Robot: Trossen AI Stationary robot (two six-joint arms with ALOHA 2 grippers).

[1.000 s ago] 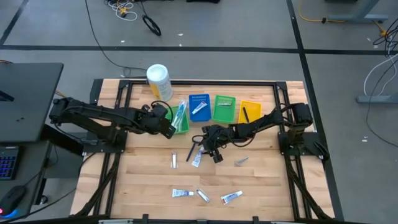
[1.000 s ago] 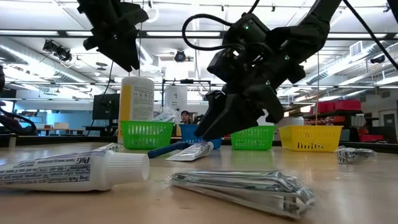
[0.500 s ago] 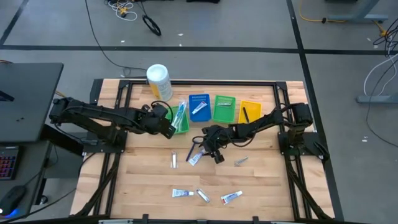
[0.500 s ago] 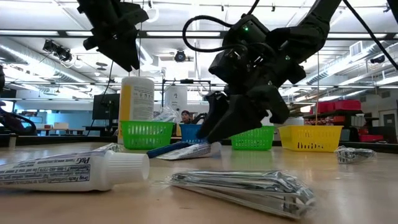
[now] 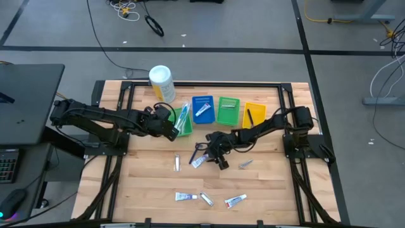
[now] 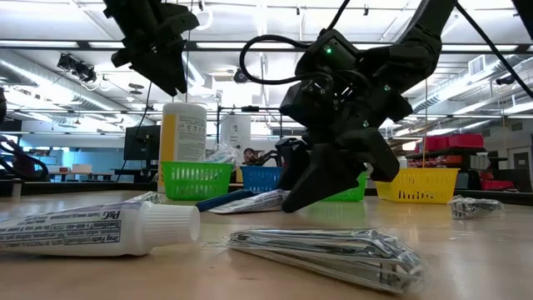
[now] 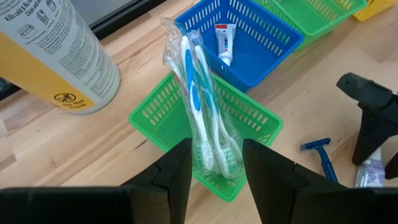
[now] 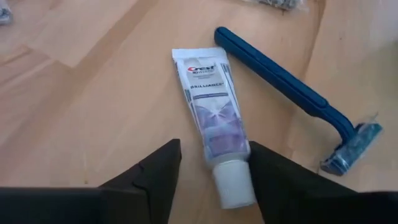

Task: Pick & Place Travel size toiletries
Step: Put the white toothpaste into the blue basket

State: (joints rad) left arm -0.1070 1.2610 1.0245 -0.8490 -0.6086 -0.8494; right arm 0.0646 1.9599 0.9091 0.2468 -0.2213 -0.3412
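Note:
A small white toothpaste tube (image 8: 208, 106) lies flat near the table's middle (image 5: 199, 161), with a blue razor (image 8: 280, 87) beside it. My right gripper (image 8: 211, 180) is low over the tube (image 6: 291, 198) and open, one finger on each side of its cap end. My left gripper (image 7: 214, 174) hangs open, high above a green bin (image 7: 249, 124) at the far side (image 5: 174, 131). Wrapped blue-white toothbrushes (image 7: 202, 106) lean in that bin, over its far rim.
A blue bin (image 5: 202, 109) holding a tube, a second green bin (image 5: 228, 109) and a yellow bin (image 5: 254, 114) stand in a row at the far side. A white canister (image 5: 161, 82) stands far left. Silvery packets (image 5: 177, 163) (image 5: 245, 164) and tubes (image 5: 185, 197) lie nearer.
My right gripper has sunk toward the table and come down over the toothpaste tube, tipping a little. My left gripper has kept still above the green bin.

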